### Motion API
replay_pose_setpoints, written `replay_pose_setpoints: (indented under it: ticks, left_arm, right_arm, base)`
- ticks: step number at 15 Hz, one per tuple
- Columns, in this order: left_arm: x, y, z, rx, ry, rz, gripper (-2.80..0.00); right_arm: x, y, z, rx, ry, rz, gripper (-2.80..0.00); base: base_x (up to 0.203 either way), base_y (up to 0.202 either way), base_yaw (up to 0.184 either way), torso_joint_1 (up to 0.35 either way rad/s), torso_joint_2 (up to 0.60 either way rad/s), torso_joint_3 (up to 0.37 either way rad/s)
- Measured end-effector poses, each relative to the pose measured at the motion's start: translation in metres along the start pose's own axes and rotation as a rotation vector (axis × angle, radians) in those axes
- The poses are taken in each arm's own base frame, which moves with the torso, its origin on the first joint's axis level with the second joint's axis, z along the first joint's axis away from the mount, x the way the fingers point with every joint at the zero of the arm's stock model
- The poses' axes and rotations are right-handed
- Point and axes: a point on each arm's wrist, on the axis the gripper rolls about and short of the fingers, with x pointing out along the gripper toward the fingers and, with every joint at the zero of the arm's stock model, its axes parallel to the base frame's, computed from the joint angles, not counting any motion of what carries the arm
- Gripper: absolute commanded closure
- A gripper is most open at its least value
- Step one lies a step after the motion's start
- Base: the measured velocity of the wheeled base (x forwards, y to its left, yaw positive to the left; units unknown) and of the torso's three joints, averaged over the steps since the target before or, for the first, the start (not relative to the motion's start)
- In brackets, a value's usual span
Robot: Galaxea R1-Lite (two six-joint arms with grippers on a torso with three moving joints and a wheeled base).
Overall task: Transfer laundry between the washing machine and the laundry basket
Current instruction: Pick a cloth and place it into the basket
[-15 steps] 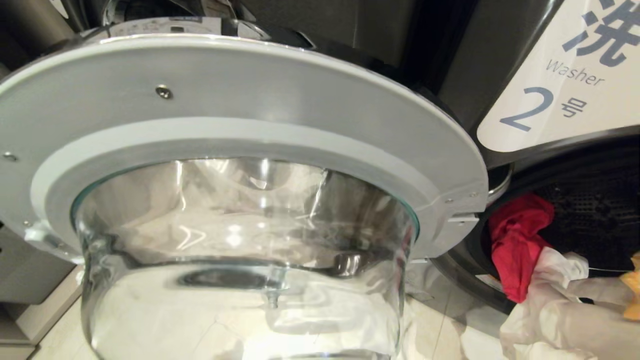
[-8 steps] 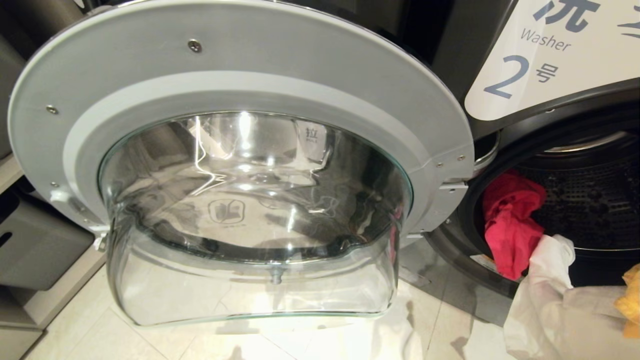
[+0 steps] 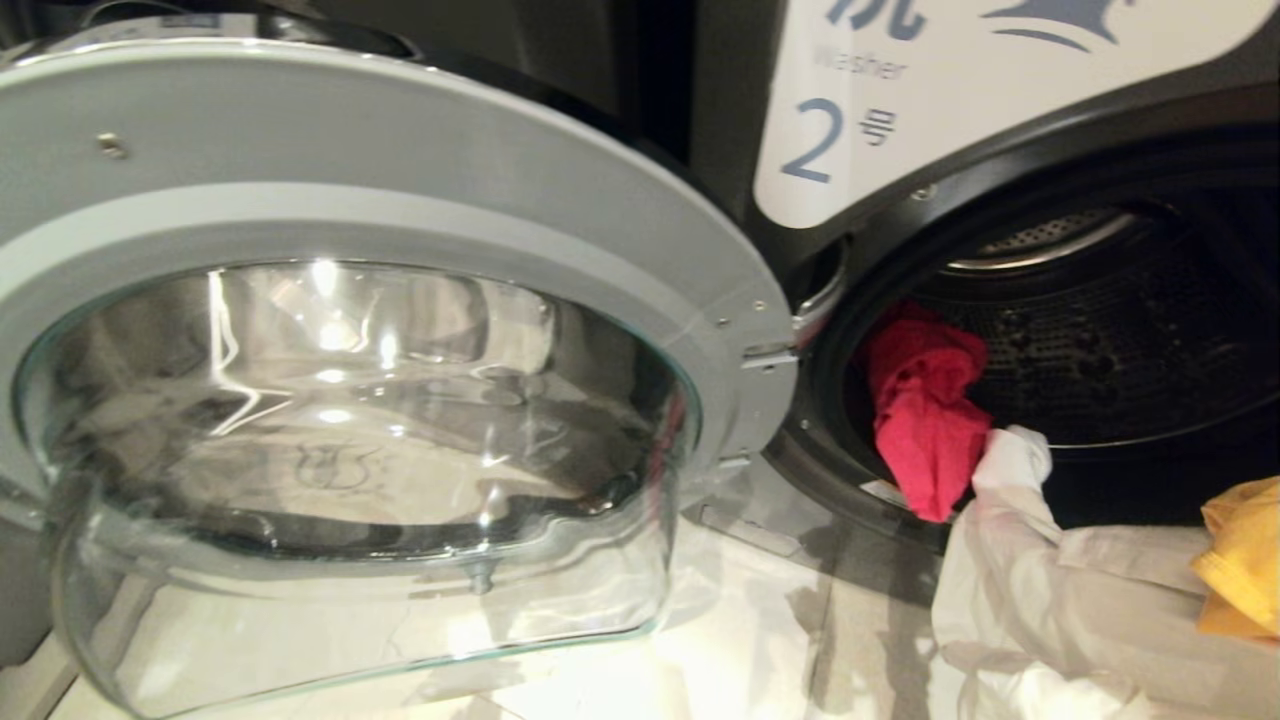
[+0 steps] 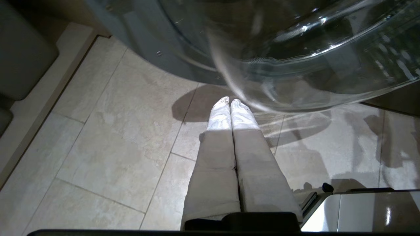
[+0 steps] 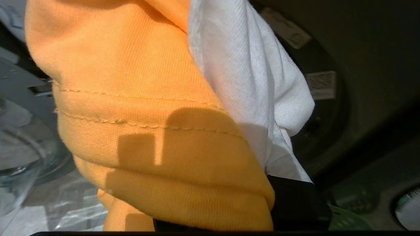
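Grey metal and curved glass fill most of what we see from the head: the washing machine point(image 3: 900, 220), labelled 2, stands with its round door point(image 3: 380, 330) swung wide open to our left. At the mouth of the drum point(image 3: 1100, 330) a red-pink garment point(image 3: 925, 410) hangs over the lower rim, and a white garment point(image 3: 1040, 590) trails from just beside it down and out toward us. An orange garment point(image 3: 1240, 560) shows at the right edge, lying against the white one.

From our right wrist, orange cloth point(image 5: 147, 114) and white cloth point(image 5: 249, 75) drape right over the camera and hide much of the right gripper, so we cannot tell how its fingers stand, though they hold the laundry between them. A bit of green perforated laundry basket point(image 5: 347, 223) peeks out beneath.

Our left gripper point(image 4: 229, 102) hangs over the tiled floor point(image 4: 115, 137) just below the door glass, its cloth-wrapped fingers point(image 4: 220, 114) pressed together and empty.
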Motion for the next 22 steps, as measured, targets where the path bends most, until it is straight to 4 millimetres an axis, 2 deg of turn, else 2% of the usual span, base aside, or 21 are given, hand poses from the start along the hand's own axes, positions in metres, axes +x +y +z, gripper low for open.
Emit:
replay_pose_setpoints:
  ticks: [14,19,22]
  left_arm:
    - [0.0,0.0,0.0,-0.004,0.003,-0.008,0.0]
    - [0.0,0.0,0.0,-0.003,0.0,0.001,0.0]
    - [0.0,0.0,0.0,-0.003,-0.001,0.0,0.0]
  right_arm:
    - [-0.001,0.0,0.002,0.002,-0.009,-0.001,0.0]
    - [0.003,0.0,-0.005,0.016,0.024,0.001,0.0]
    - [0.013,-0.002,-0.021,0.027,0.09,-0.065,0.0]
  base:
    - [0.001,0.008,-0.162,0.001,0.0,0.002]
    - [0.0,0.0,-0.029,0.001,0.0,0.0]
    - [0.0,0.0,0.0,0.0,0.0,0.0]
